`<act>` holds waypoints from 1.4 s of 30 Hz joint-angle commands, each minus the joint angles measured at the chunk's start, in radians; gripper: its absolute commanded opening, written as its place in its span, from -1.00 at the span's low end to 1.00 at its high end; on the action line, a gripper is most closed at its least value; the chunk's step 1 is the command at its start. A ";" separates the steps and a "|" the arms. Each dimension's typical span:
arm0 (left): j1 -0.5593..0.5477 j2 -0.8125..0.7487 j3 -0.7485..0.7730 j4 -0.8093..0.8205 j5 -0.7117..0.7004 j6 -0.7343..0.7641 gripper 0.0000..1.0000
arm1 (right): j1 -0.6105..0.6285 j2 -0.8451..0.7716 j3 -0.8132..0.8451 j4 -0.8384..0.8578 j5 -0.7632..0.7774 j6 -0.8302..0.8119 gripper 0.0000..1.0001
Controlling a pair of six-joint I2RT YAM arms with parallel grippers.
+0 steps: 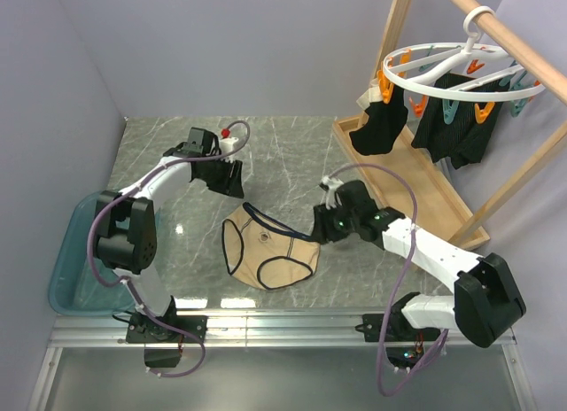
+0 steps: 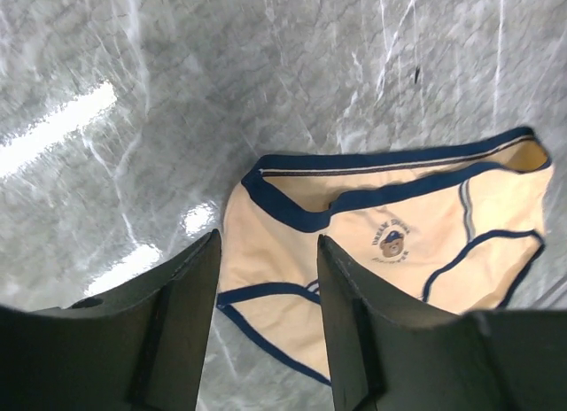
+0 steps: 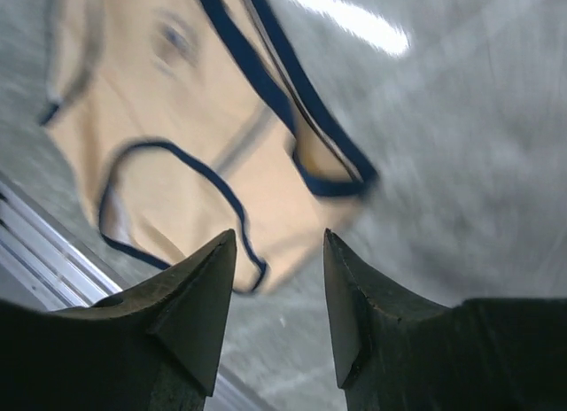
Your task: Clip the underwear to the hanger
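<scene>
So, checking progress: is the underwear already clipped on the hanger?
No, the underwear lies flat on the table, apart from the hanger up on the wooden rod.

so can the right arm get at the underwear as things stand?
Probably yes. The right gripper is open and poised at one corner of the underwear, which lies flat on the table with nothing on top of it. The left gripper hovers at the opposite side.

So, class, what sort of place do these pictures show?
Probably a robot lab bench staged as a laundry corner: two black-and-white robot arms bolted at the edge of a grey marble-patterned tabletop, and a white plastic circular hanger with clips hung on a wooden rod frame.
</scene>
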 commanded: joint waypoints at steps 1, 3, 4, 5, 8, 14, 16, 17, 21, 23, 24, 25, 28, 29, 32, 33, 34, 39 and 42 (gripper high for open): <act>-0.001 -0.014 -0.008 -0.009 0.025 0.085 0.07 | -0.048 -0.053 -0.074 0.053 -0.040 0.133 0.06; -0.001 -0.008 -0.024 0.005 0.033 0.114 0.08 | -0.058 -0.051 -0.094 0.067 -0.053 0.150 0.08; -0.001 -0.002 -0.024 0.007 0.030 0.120 0.08 | -0.061 -0.046 -0.099 0.072 -0.053 0.154 0.08; -0.001 0.015 -0.021 0.005 0.031 0.131 0.08 | -0.064 -0.034 -0.110 0.079 -0.051 0.159 0.09; -0.001 0.038 -0.004 0.005 0.038 0.145 0.08 | -0.090 0.010 -0.126 0.102 -0.073 0.179 0.09; -0.003 0.103 0.021 0.016 0.053 0.174 0.10 | -0.105 0.203 -0.068 0.106 -0.125 0.193 0.00; -0.006 0.112 0.022 0.027 0.058 0.180 0.12 | -0.107 0.243 -0.050 0.104 -0.140 0.191 -0.05; -0.009 0.118 0.022 0.031 0.064 0.188 0.13 | -0.108 0.271 -0.041 0.106 -0.142 0.191 -0.06; -0.020 0.147 0.035 0.037 0.071 0.199 0.14 | -0.111 0.312 -0.031 0.115 -0.146 0.190 -0.15; -0.026 0.165 0.038 0.059 0.065 0.193 0.14 | -0.121 0.329 -0.024 0.115 -0.139 0.185 -0.24; -0.031 0.173 0.039 0.068 0.053 0.190 0.13 | -0.127 0.334 -0.019 0.113 -0.139 0.178 -0.34; -0.037 0.179 0.042 0.086 0.047 0.185 0.11 | -0.131 0.345 -0.016 0.107 -0.142 0.174 -0.42; -0.049 0.215 0.067 0.099 0.047 0.168 0.03 | -0.159 0.346 -0.007 0.099 -0.139 0.153 -0.75; -0.054 0.234 0.081 0.102 0.045 0.165 -0.01 | -0.168 0.345 -0.007 0.098 -0.136 0.145 -0.80; -0.063 0.264 0.094 0.103 0.041 0.156 -0.27 | -0.205 0.343 0.002 0.084 -0.143 0.125 -1.00; -0.063 0.267 0.096 0.100 0.042 0.153 -0.45 | -0.211 0.340 0.007 0.083 -0.145 0.113 -1.00; -0.063 0.267 0.096 0.100 0.042 0.154 -0.55 | -0.225 0.326 0.012 0.075 -0.152 0.107 -1.00; -0.014 0.163 0.056 0.155 0.051 0.111 -0.99 | -0.239 0.282 0.068 0.026 -0.186 0.014 -1.00; 0.029 0.043 0.035 0.179 0.053 0.065 -0.99 | -0.240 0.219 0.117 -0.009 -0.183 -0.080 -1.00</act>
